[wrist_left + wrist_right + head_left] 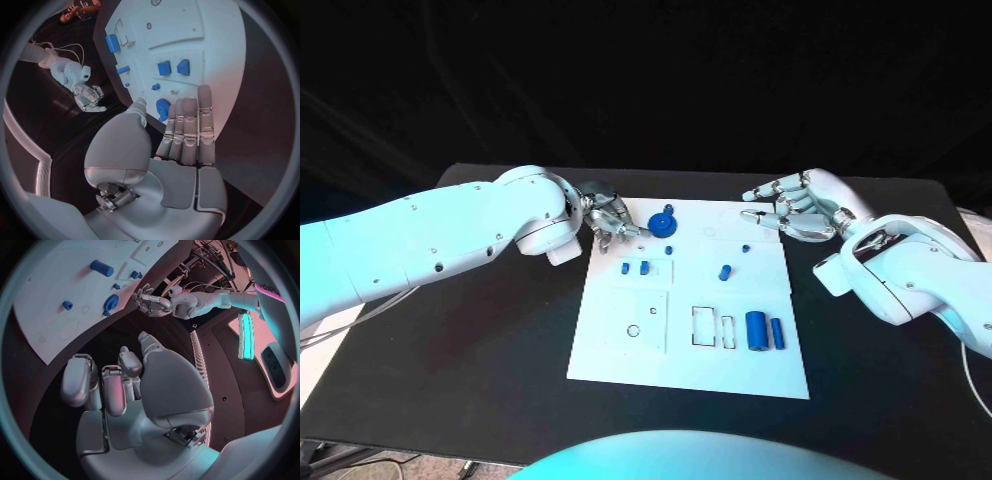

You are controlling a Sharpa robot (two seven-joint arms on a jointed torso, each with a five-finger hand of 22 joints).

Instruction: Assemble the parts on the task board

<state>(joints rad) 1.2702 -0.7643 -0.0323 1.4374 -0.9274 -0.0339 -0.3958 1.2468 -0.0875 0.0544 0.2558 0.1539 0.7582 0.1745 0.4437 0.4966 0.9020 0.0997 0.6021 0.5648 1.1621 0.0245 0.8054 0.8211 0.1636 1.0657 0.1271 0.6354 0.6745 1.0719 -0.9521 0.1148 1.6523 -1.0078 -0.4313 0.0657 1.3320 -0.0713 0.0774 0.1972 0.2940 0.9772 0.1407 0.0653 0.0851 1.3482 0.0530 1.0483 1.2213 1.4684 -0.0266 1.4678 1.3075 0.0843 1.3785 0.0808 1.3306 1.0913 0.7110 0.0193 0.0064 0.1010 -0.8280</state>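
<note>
No readable writing or labels anywhere on the task board, a white plate lying mid-table on the black table.

Near part of board: two blue cylinders lie side by side toward the right, just right of two rectangular slots. A small ring-shaped hole sits to the left.

Mid board: two small blue blocks side by side in a recess, a short blue peg to their right, tiny blue bits a little farther.

Far edge: blue round gear-like part on the board, just right of the left hand. Left hand's fingers straight, close together, tips at the part; can't tell if touching or gripping. In the left wrist view fingers lie over the part.

Right hand hovers off the board's far right corner, fingers curled loosely apart, holding nothing.
</note>
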